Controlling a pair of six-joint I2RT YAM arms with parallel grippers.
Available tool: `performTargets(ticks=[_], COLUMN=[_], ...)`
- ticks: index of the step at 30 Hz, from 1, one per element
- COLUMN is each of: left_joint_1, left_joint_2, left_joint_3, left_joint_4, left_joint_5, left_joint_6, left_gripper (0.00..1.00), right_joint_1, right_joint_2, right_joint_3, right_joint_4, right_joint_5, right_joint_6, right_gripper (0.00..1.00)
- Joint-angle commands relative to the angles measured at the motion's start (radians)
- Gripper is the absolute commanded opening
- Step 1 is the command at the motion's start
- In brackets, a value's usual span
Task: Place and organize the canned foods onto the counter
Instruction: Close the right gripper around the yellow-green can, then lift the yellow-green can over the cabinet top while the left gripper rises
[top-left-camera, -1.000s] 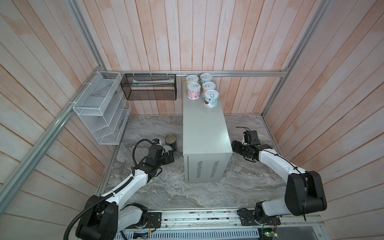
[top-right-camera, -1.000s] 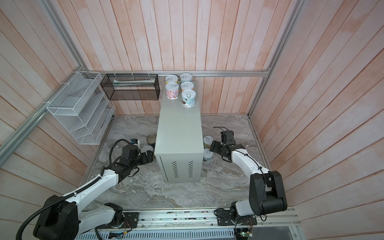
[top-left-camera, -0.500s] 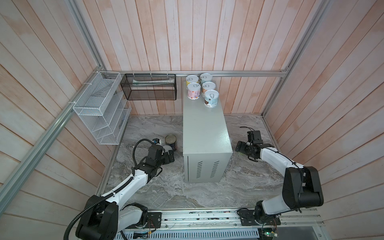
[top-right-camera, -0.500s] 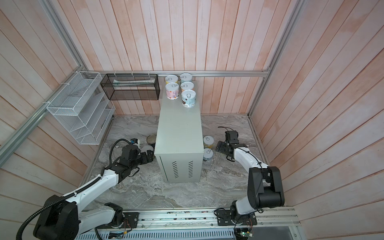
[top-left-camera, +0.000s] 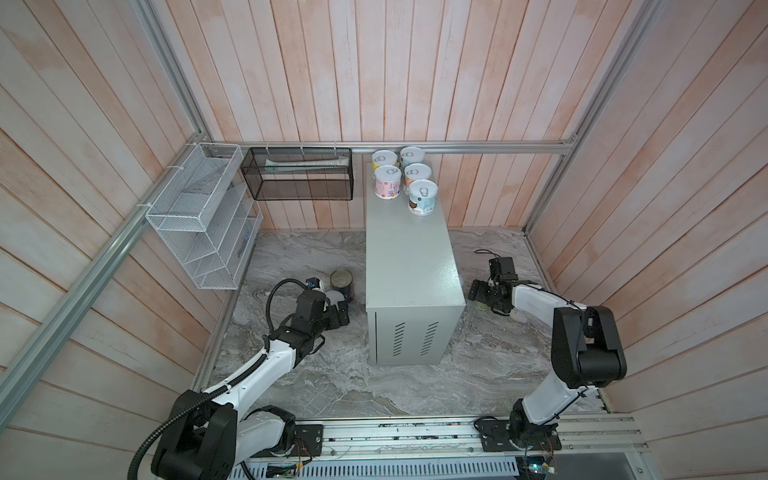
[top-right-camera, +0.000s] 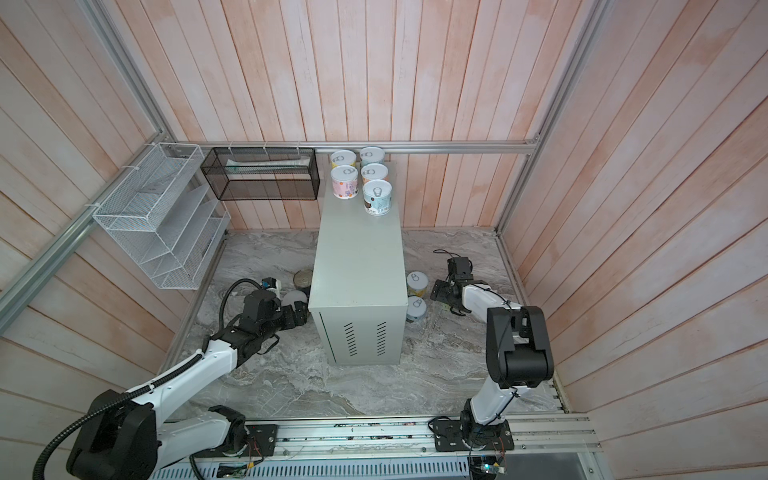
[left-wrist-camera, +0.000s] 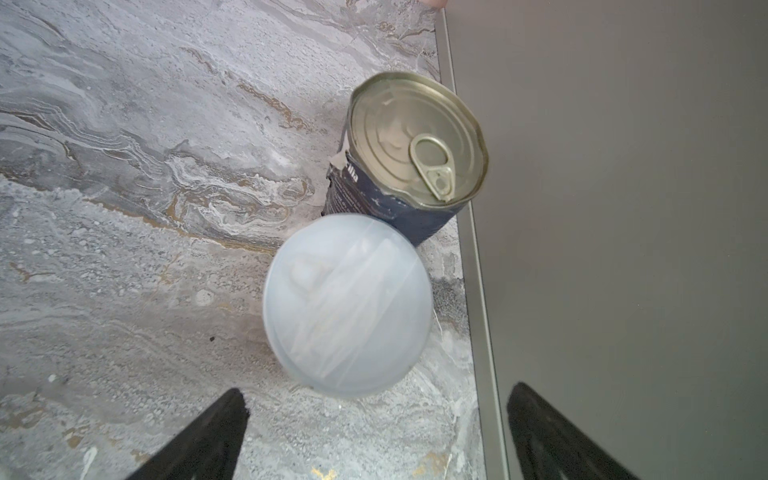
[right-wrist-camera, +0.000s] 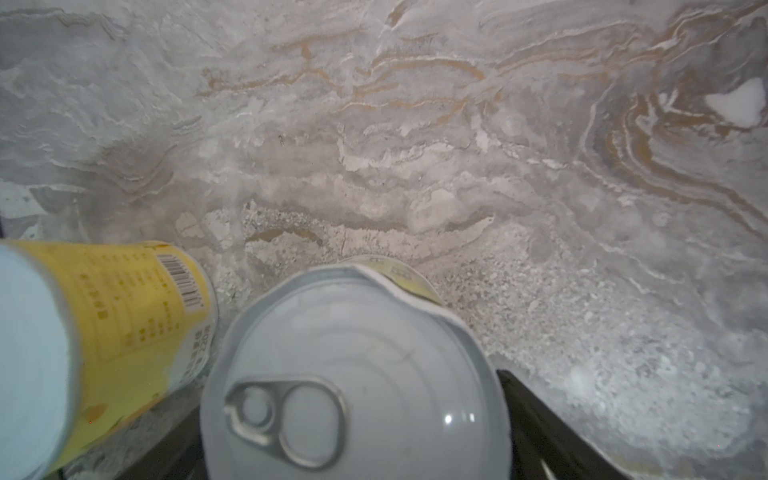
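Observation:
Several canned foods stand in two rows at the far end of the counter. Left of it on the marble floor stand a dark-blue tin and a small can with a white plastic lid. My left gripper is open just short of that small can, one finger beside the counter's wall. Right of the counter stand two more cans. My right gripper is open round a yellow-green can with a pull-tab lid, which stands on the floor. A yellow can is beside it.
A white wire rack hangs on the left wall. A black mesh basket hangs on the back wall, close to the counter's far end. Wood walls enclose the floor on three sides. An aluminium rail runs along the front.
The right gripper drew back from the counter toward the right wall, opened wider, then came down round the can. The left arm and the cans on the counter have not moved.

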Motion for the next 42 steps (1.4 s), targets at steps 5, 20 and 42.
performTargets(ticks=[5, 20, 42], left_joint_1=[0.004, 0.004, 0.003], left_joint_2=[-0.004, -0.010, -0.072], left_joint_3=[-0.009, 0.009, 0.263], left_joint_4=[0.021, 0.015, -0.276], left_joint_5=[0.012, 0.016, -0.008], left_joint_6=[-0.011, 0.001, 0.046], left_gripper=[1.00, 1.00, 1.00], right_joint_1=[-0.009, -0.008, 0.207], right_joint_2=[0.062, 0.038, -0.475], right_joint_3=[0.033, 0.054, 0.357], right_joint_4=[0.026, -0.007, -0.570], right_joint_5=[0.013, 0.012, 0.040], right_joint_6=[-0.011, -0.026, -0.036], right_gripper=[0.84, 0.00, 0.00])
